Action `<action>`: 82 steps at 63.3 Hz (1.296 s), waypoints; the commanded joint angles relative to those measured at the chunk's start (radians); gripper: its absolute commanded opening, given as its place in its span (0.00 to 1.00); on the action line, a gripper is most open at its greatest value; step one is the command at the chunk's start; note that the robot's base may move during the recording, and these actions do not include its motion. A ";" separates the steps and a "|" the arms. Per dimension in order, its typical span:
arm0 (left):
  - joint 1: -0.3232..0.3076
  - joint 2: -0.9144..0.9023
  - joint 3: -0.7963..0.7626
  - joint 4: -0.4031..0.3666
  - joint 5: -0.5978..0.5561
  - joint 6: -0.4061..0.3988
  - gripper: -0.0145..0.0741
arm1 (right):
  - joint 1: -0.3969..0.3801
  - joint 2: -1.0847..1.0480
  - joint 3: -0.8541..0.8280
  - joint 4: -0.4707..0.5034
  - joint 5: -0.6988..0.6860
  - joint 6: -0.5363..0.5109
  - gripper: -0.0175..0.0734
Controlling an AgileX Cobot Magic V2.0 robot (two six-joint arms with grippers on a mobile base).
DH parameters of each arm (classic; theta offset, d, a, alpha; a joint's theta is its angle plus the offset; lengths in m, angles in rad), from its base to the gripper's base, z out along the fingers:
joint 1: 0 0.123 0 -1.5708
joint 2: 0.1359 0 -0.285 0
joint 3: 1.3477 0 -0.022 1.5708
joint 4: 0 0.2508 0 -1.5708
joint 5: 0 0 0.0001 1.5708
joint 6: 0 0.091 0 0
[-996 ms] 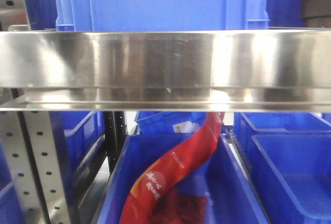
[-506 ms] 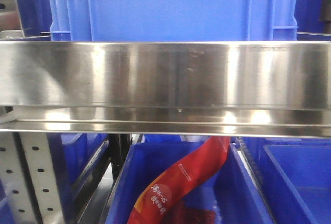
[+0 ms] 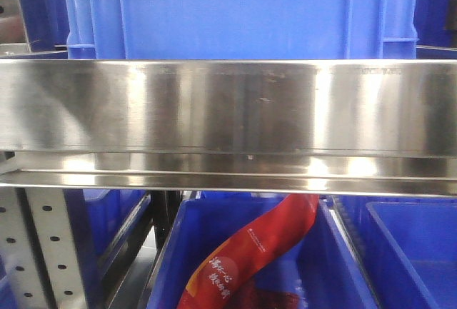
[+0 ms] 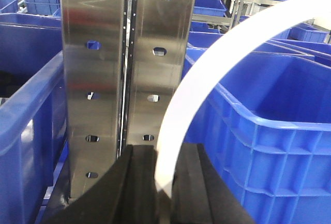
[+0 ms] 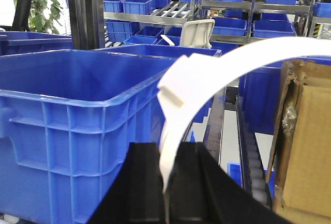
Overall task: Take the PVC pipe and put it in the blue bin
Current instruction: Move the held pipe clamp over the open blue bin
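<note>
The PVC pipe (image 4: 178, 115) is a slim white arc. In the left wrist view it rises from between the black jaws of my left gripper (image 4: 164, 182), which is shut on it, and curves away to the upper right. A big blue bin (image 4: 269, 125) stands just right of that gripper. In the right wrist view the PVC pipe (image 5: 207, 79) shows a squared, stepped collar and runs down into my right gripper (image 5: 166, 182), also shut on it. The same blue bin (image 5: 77, 131) stands close on the left there. The front view shows neither pipe nor grippers.
A perforated steel upright (image 4: 129, 53) stands straight ahead of the left gripper. A cardboard box (image 5: 305, 141) is at the right gripper's right. In front, a steel shelf beam (image 3: 228, 109) carries a blue crate (image 3: 235, 9); below it a bin holds a red packet (image 3: 250, 252).
In the front view the shelf beam and the bins have slid downward and look slightly larger. The red packet sits lower in the picture.
</note>
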 commanded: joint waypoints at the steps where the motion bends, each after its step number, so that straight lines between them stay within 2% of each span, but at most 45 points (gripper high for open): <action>1: -0.005 -0.007 -0.004 0.000 -0.029 -0.003 0.04 | 0.000 -0.006 0.000 -0.010 -0.030 -0.002 0.01; 38: -0.005 -0.007 -0.004 0.000 -0.032 -0.003 0.04 | 0.000 -0.006 0.000 -0.010 -0.057 -0.002 0.01; 46: -0.005 -0.005 -0.017 0.000 -0.014 -0.003 0.04 | 0.000 -0.004 -0.009 0.043 0.003 -0.002 0.01; 57: -0.005 0.039 -0.141 0.006 0.238 -0.001 0.04 | 0.000 0.031 -0.114 0.083 0.221 -0.002 0.02; 64: -0.005 0.083 -0.220 0.006 0.322 0.024 0.04 | 0.000 0.094 -0.215 0.128 0.401 -0.002 0.02; 71: -0.005 0.122 -0.274 0.006 0.341 0.079 0.04 | 0.000 0.167 -0.304 0.132 0.506 -0.002 0.02; 78: -0.005 0.153 -0.295 -0.007 0.331 0.082 0.04 | 0.000 0.227 -0.365 0.132 0.503 -0.007 0.02; 82: -0.005 0.165 -0.301 -0.022 0.327 0.087 0.04 | 0.000 0.254 -0.385 0.134 0.489 -0.060 0.02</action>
